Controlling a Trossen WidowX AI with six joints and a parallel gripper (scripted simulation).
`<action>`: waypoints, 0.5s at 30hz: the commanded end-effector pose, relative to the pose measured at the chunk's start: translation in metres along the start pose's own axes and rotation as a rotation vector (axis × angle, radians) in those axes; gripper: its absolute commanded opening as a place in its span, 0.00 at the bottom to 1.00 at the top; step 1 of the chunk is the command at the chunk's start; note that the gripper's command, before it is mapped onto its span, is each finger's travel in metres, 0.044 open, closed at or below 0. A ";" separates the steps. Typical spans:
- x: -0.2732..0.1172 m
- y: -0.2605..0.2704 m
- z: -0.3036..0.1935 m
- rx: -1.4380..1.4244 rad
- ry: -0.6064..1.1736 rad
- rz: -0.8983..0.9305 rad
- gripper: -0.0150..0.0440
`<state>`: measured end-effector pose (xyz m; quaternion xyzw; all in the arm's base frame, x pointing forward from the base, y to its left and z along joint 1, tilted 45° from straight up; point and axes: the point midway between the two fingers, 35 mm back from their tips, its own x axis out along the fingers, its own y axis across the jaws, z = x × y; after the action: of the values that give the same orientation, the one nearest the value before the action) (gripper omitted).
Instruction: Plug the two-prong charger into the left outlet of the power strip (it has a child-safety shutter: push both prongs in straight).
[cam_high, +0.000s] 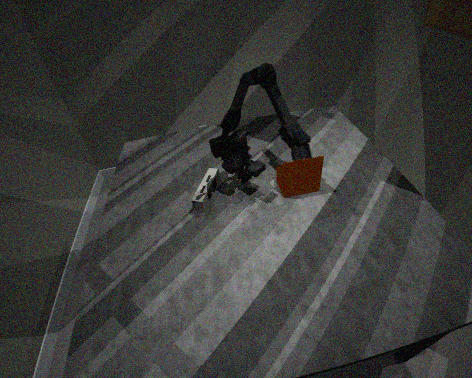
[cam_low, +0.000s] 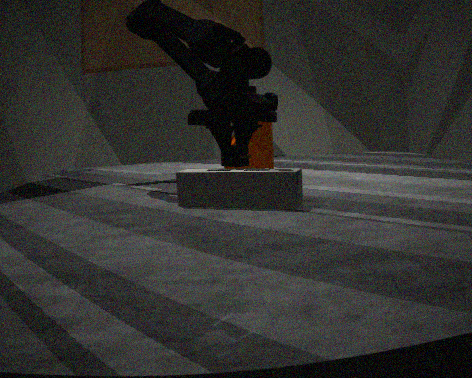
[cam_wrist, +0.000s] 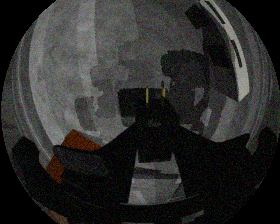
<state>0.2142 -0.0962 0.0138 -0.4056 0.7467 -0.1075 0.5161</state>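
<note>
Can't pick out the charger (cam_wrist: 131, 102) from the gripper (cam_high: 242, 179) (cam_low: 235, 159) (cam_wrist: 153, 126) in the top or exterior view, both lost in black shadow. Can't trace the charger's outline up close either, only catch two thin yellow prongs (cam_wrist: 147, 95) in the wrist view. Can barely read the slots of the power strip (cam_high: 201, 190) (cam_low: 240, 190) (cam_wrist: 243, 82) from above, too small and grainy; see its top nearly edge-on from outside, and lose one end past the wrist view's rim. Miss part of the orange block (cam_high: 300, 177) (cam_low: 262, 145) (cam_wrist: 75, 141) behind the gripper from outside and from the wrist. Lose the worktop (cam_high: 250, 270) (cam_low: 200, 260) (cam_wrist: 107, 30) past the top view's lower edge.
</note>
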 end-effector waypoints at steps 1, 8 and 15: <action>0.000 0.000 0.008 0.070 -0.007 0.005 0.25; 0.003 0.000 0.017 0.173 -0.009 0.011 0.25; 0.005 0.002 0.026 0.277 -0.011 0.018 0.25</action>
<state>0.2291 -0.0934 0.0010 -0.3411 0.7318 -0.1852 0.5602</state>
